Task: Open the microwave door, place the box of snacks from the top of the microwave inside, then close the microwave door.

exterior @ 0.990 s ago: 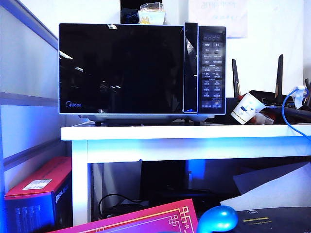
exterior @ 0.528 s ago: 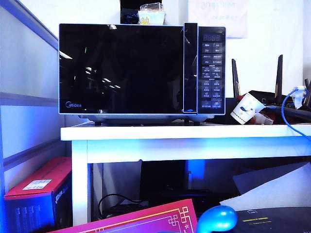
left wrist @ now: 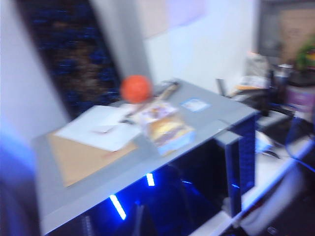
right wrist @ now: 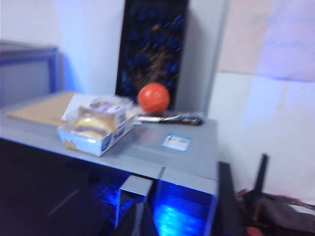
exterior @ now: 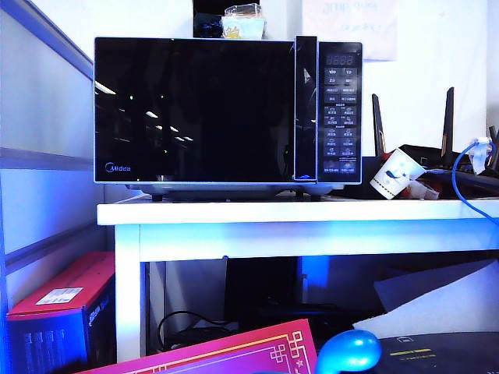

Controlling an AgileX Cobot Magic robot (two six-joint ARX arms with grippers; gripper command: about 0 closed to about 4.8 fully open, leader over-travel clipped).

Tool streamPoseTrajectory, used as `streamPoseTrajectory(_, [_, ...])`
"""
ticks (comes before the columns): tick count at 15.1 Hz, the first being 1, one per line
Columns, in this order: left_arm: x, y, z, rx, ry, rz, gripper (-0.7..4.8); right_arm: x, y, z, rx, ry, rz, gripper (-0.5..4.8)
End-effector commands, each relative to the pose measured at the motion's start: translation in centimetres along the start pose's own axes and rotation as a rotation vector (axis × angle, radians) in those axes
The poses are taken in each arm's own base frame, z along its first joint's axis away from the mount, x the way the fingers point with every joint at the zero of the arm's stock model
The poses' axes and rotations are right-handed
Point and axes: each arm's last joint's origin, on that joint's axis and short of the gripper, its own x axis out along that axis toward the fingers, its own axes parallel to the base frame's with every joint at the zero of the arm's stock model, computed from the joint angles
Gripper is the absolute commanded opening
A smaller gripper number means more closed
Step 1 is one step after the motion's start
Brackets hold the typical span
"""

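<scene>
Microwave door (exterior: 195,109) shut; box of snacks (right wrist: 96,129) waits on top. Right gripper closed, unseen; left gripper's state indeterminable.

An office or lab corner: a white table (exterior: 312,212) carries the microwave (exterior: 228,113), with a black antennaed router (exterior: 437,160) just beside it, cardboard boxes (exterior: 58,312) below, and partition panels (exterior: 43,148) alongside.

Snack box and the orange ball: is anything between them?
Right wrist view: a knife-like utensil shows between the snack box and the orange ball.
</scene>
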Motion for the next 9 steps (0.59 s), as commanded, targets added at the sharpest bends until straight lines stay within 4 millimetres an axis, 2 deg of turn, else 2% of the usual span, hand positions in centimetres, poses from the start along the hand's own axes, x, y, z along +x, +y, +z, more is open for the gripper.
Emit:
streamPoseTrajectory(1, [0.5, 0.0, 0.1, -0.042, -0.005, -0.014, -0.06, 3.0, 0.6, -1.0, 0.055, -0.058, 0.012, -0.05])
streamPoseTrajectory(5, [0.5, 0.0, 0.1, -0.042, -0.005, -0.012, -0.06, 6.3, 1.6, -4.2, 0.107, -0.024, 0.049, -0.05])
streamPoseTrajectory(7, [0.5, 0.0, 0.2, -0.042, -0.012, -0.011, -0.06, 7.6, 1.8, -5.6, 0.117, 0.004, -0.016, 0.12])
streamPoseTrajectory(9, [0.5, 0.1, 0.4, -0.042, -0.028, -0.002, -0.06, 8.7, 2.1, -7.0, 0.12, 0.016, -0.021, 1.84])
